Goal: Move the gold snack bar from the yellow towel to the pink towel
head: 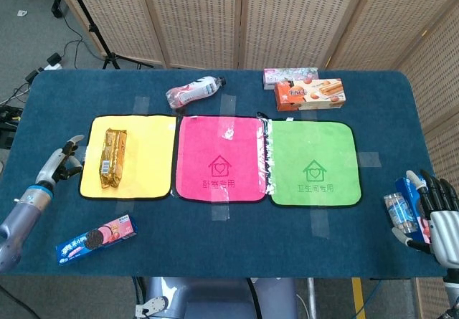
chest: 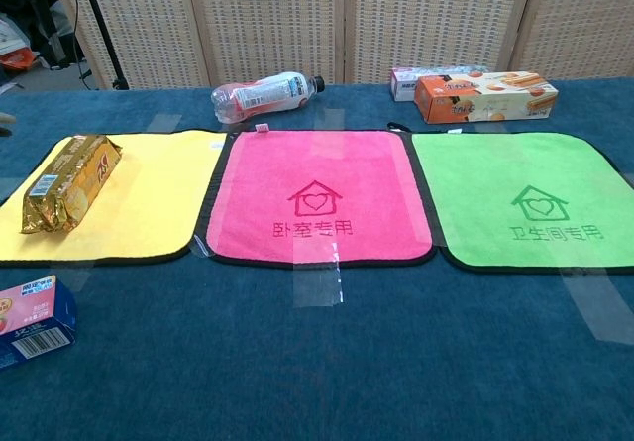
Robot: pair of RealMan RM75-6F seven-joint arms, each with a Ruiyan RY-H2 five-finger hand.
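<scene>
The gold snack bar lies lengthwise on the yellow towel, at its left side; the chest view shows the same gold snack bar on that yellow towel. The pink towel lies bare just to its right, and the chest view shows the pink towel at centre. My left hand hovers just left of the yellow towel, fingers apart, holding nothing. My right hand stands at the table's right front edge with fingers spread and nothing in it.
A green towel lies right of the pink one. A drink bottle and two snack boxes lie at the back. A blue cookie pack sits front left. A small bottle lies by my right hand.
</scene>
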